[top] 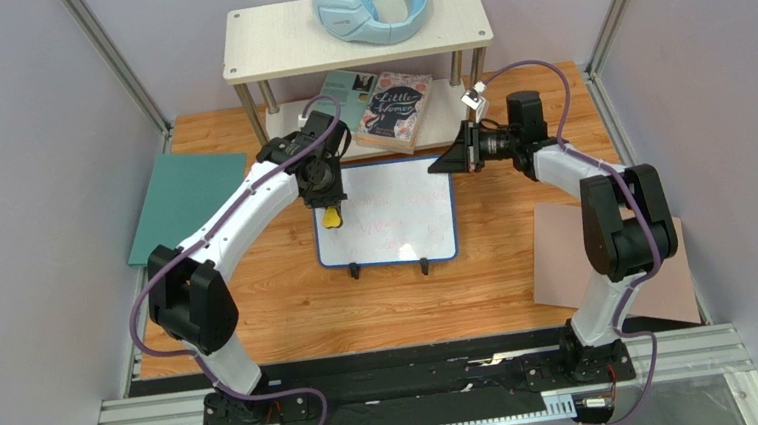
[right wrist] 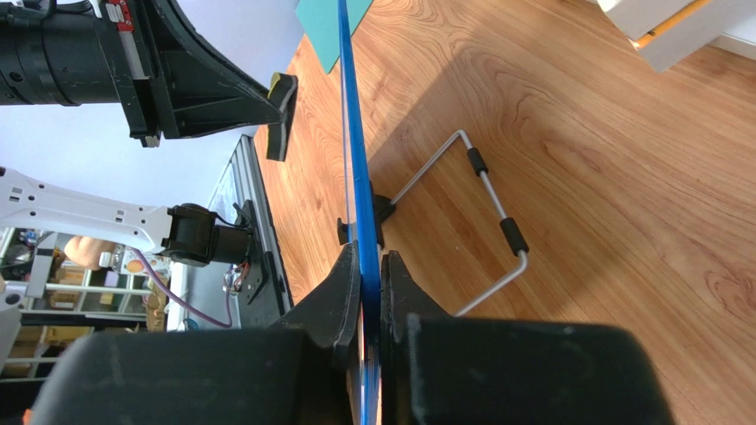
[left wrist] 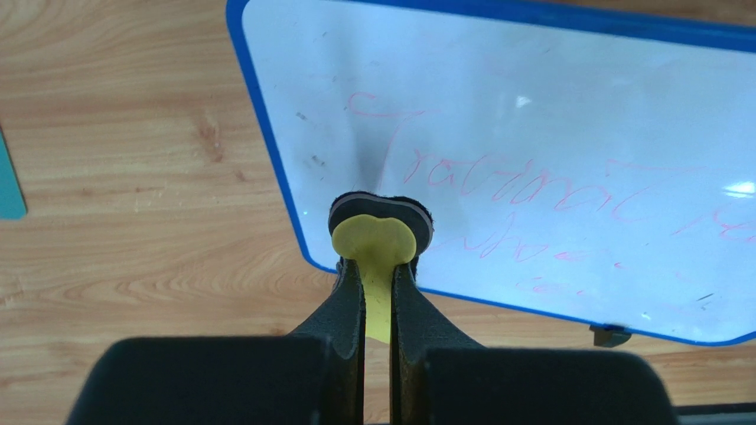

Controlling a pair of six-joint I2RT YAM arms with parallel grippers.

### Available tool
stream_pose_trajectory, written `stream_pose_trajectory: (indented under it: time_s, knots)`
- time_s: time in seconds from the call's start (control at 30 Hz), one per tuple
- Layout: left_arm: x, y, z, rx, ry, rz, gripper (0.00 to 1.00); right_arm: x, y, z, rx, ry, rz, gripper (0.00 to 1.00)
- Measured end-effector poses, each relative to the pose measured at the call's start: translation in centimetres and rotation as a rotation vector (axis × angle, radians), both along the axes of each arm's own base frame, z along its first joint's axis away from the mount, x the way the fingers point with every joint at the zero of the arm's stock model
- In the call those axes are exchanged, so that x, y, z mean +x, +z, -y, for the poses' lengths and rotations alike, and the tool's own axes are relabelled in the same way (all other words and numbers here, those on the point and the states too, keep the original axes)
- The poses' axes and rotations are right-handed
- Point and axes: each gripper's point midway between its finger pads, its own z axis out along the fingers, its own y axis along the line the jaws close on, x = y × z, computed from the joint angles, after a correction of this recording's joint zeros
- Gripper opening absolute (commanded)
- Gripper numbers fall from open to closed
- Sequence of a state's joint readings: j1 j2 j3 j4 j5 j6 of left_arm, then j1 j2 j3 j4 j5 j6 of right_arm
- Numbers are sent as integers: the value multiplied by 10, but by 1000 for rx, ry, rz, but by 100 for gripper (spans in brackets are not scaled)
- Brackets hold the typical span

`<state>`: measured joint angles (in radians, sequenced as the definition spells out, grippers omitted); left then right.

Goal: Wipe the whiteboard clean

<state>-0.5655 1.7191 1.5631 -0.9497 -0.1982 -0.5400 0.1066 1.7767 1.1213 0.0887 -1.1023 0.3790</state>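
Wooden tabletop (top: 286, 314) holds the whiteboard (top: 396, 221) at its middle, with faint pink writing across its face. The left gripper (left wrist: 377, 270) is clamped on a yellow eraser (left wrist: 375, 237) by the board's left edge. The right gripper (right wrist: 370, 274) is pinched onto the blue rim near the far right corner.

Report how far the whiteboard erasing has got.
Done: the right tool is clamped on the whiteboard edge, bracing it, and the left tool grips a yellow eraser. In hand: the eraser's pad faces the board near its corner, with a gap showing in the right wrist view. Left: all the wiping; the pink writing looks untouched.
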Motion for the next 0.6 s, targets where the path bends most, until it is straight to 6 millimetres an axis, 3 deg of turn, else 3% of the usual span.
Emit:
stream_pose_trajectory:
  time_s: [0.13,0.3,0.6]
  knots:
    - [9,-3,8,-16,-7,67,0,-1,4,-1,-1,5,16,0]
    - [12,-16,4,-15,10,109,0,-2,3,-1,-5,5,22,0]
    - [33,-10,13,-58,30,208,0,-11,1,1,-25,-21,45,0]
